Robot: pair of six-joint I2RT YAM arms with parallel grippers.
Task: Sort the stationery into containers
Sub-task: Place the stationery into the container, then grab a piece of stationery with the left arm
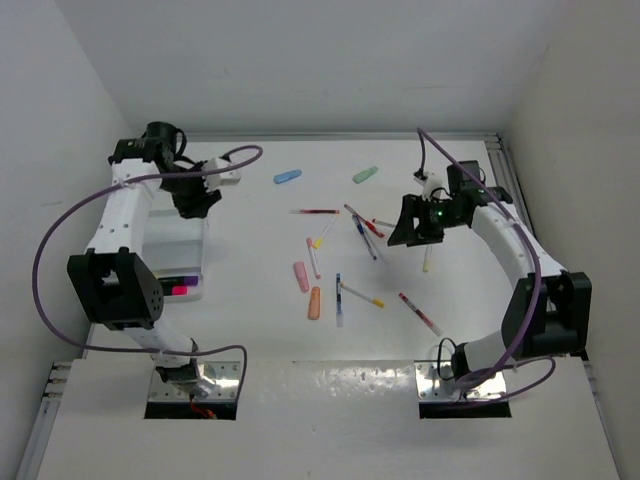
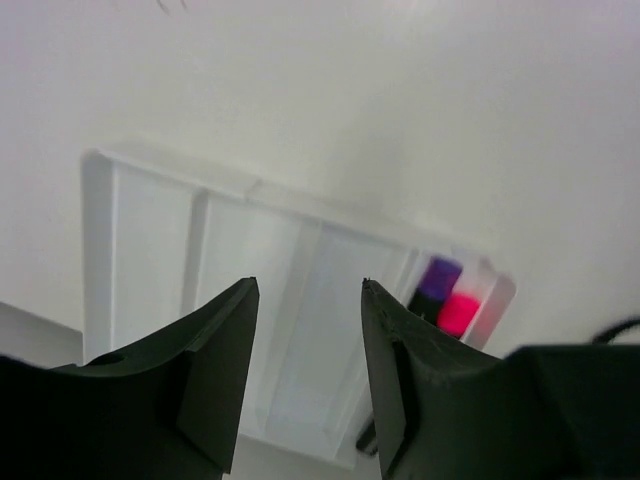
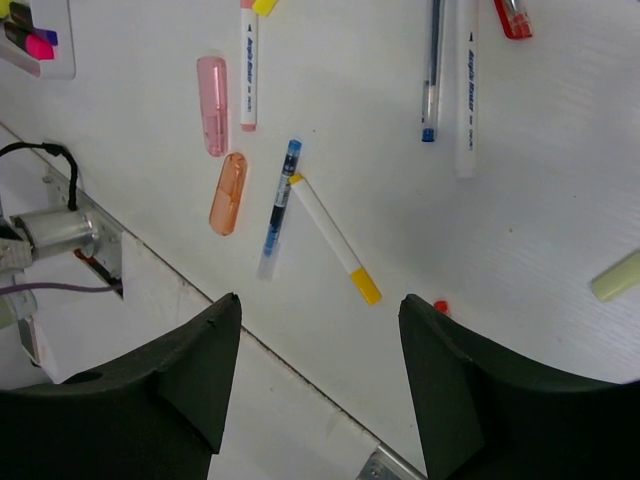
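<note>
My left tool (image 2: 307,287) hangs empty, jaws part open, over the tray (image 2: 150,240): a drop-off, I judge. My right tool (image 3: 320,300) gapes wide and empty above pens (image 3: 330,235) loose on the counter (image 3: 520,250); next it must straddle one.

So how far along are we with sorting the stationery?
Early. Done: only a few highlighters lie at one corner of the tray. In hand: nothing; the left end effector hangs open over the tray, the right end effector open above the loose pens. Left: the blue highlighter, green highlighter, pink highlighter, orange highlighter and roughly ten loose pens on the table.
</note>
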